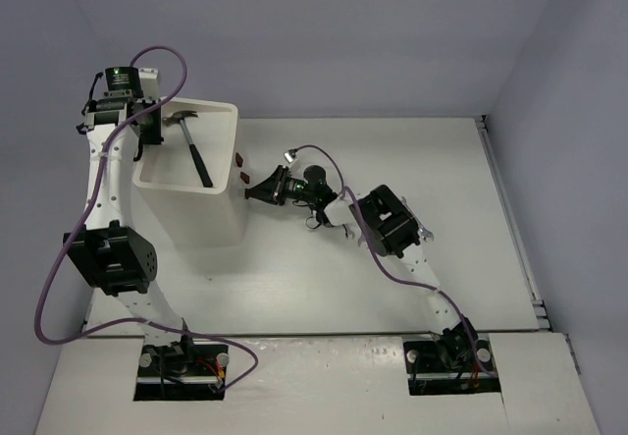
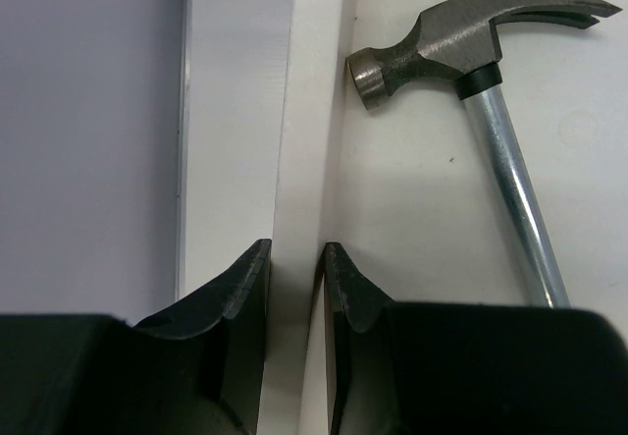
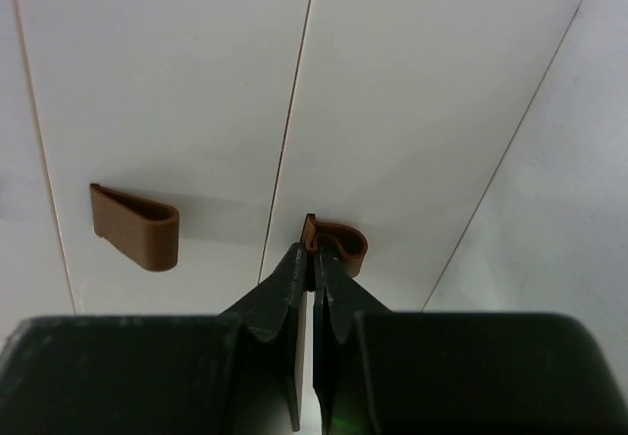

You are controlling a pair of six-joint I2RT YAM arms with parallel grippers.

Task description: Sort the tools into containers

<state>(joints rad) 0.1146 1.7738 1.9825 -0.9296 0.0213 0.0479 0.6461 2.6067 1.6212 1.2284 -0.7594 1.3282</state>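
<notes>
The containers are one tall white cabinet (image 1: 191,214) with a rimmed top tray. A black-handled hammer (image 1: 195,150) lies in that tray, its steel head (image 2: 442,47) close in the left wrist view. My left gripper (image 2: 294,258) is shut on the tray's left rim (image 2: 304,111), one finger on each side of the wall. At the cabinet's right face, my right gripper (image 3: 314,258) is shut on a small dark-red drawer handle (image 3: 339,242). From above, that gripper (image 1: 251,191) sits against the handle (image 1: 244,195).
A second dark-red handle (image 3: 137,224) sits to the left of the gripped one, also seen from above as the middle of three handles. Small silver tools (image 1: 313,223) peek out from under the right arm on the white table (image 1: 294,288). Grey walls enclose the table.
</notes>
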